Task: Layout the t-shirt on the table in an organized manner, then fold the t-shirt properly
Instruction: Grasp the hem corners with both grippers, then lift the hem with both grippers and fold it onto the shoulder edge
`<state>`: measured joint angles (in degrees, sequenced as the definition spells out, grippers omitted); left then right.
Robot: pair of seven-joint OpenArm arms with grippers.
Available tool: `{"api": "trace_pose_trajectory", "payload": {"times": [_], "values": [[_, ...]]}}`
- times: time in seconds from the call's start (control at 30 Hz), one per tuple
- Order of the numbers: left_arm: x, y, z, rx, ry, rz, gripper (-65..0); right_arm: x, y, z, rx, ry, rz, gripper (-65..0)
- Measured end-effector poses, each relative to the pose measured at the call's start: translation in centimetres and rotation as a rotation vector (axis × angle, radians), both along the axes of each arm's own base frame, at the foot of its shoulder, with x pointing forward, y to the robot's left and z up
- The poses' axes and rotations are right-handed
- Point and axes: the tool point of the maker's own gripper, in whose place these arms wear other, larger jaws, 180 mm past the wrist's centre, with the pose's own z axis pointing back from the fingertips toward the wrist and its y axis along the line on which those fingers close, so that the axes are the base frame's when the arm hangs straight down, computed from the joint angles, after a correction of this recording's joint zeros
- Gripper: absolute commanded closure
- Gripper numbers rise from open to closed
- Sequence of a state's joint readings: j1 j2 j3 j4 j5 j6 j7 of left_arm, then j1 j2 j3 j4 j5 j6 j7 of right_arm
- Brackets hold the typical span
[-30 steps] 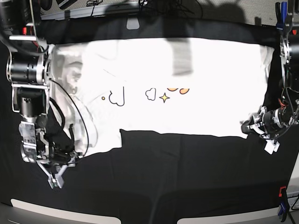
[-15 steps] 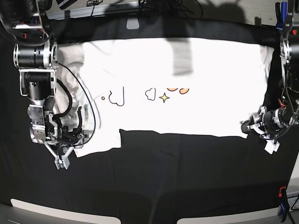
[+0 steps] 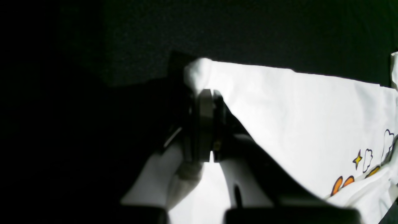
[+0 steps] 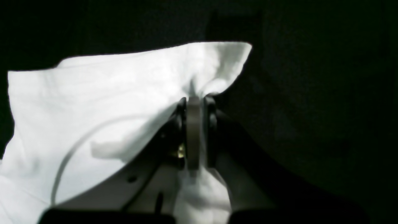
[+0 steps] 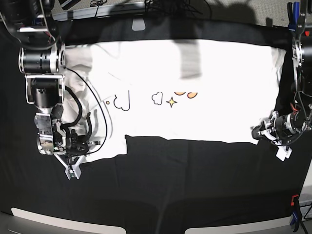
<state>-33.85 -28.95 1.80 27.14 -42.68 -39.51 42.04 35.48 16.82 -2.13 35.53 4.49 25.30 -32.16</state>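
The white cloth t-shirt with cartoon lettering and small cloud and star doodles (image 5: pixel 195 87) lies spread wide across the far half of the large table draped in black wrinkled cloth (image 5: pixel 185 185). Most of it looks flat already, so I'd say the laying-out is nearly done and no fold has begun; the part beside the right gripper (image 5: pixel 73 171) is bunched and wrinkled. That pincer is clamped on a white corner, which puckers just above its tips in the wrist view. The left gripper (image 5: pixel 257 132) is likewise closed on the opposite near corner. Beyond it, a blue clamp (image 5: pixel 294 10) sits at the table's far corner. Nothing lies in the way on the cloth.
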Motion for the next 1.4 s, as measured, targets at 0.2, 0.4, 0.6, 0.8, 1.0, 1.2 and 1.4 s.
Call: {"api": "trace_pose_trajectory", "payload": {"times": [0.2,0.4,0.6,0.8,1.0,1.2,1.4], "values": [[0.3,0.0,0.3,0.002,-0.004,-0.002,0.0,0.9,-0.1,1.4,-0.016,0.026,0.006,0.0],[2.4,0.4,2.7,0.018,-0.046,-0.012,0.0,3.7,0.0,4.9,-0.017,-0.028,0.008,0.0],[3.1,1.5,4.1,0.042,-0.050,-0.017,0.0,4.9,-0.1,6.6,-0.021,-0.055,0.005,0.0],[2.3,2.5,3.5,0.058,-0.026,-0.012,0.0,4.0,1.3,6.3,-0.006,-0.026,0.138,0.0],[2.0,2.1,3.1,0.057,-0.015,-0.020,0.0,3.7,3.4,7.1,0.073,-0.057,0.194,0.0],[1.6,2.3,3.1,0.130,-0.029,-0.068,0.0,1.0,4.9,6.5,0.030,-0.109,0.264,0.0],[-0.3,0.9,2.7,0.233,-0.091,-0.098,0.0,-1.6,5.7,7.7,-0.024,-0.182,0.262,0.0]]}}
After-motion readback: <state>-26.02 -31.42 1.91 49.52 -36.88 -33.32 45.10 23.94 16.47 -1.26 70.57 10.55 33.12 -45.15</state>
